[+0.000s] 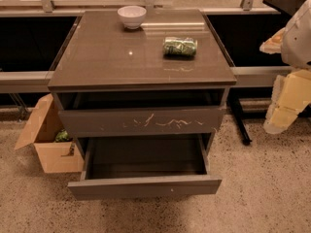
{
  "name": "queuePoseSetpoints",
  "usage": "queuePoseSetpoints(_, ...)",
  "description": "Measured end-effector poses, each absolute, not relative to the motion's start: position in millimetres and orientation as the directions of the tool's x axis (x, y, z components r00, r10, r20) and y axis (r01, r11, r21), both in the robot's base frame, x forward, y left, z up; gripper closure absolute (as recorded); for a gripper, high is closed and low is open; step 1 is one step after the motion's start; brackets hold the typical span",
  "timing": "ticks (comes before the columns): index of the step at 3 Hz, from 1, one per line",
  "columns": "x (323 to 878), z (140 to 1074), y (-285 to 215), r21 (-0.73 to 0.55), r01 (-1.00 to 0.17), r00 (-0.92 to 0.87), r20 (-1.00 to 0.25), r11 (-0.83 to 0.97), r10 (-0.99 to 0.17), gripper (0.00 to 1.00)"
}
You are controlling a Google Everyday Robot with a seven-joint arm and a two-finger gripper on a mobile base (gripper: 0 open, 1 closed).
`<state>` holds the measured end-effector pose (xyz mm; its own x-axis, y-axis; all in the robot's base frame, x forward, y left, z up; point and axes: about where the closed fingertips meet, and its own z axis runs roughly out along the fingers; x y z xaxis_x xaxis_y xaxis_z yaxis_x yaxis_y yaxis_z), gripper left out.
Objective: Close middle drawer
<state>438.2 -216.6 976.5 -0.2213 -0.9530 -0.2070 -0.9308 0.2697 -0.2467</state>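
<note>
The middle drawer [145, 187] is pulled far out of the dark grey-brown cabinet [107, 57], and its inside looks empty. Its flat front has one tiny white speck right of centre. Above it sits the drawer front with white scratches [141, 122]. My gripper [286, 103], a cream-coloured part below the white arm [299, 33], hangs at the right edge of the camera view. It is well to the right of the cabinet and touches nothing.
A white bowl [131, 16] and a green can lying on its side [180, 46] rest on the cabinet top. An open cardboard box [46, 142] stands on the speckled floor to the left. A black table leg [240, 123] stands right of the cabinet.
</note>
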Motion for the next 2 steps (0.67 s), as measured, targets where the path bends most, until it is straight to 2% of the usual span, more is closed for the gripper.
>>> queuePoseSetpoints(2,438.4,972.8,-213.1,-0.250,-0.934,-0.203,-0.216,0.255,-0.955,0.00)
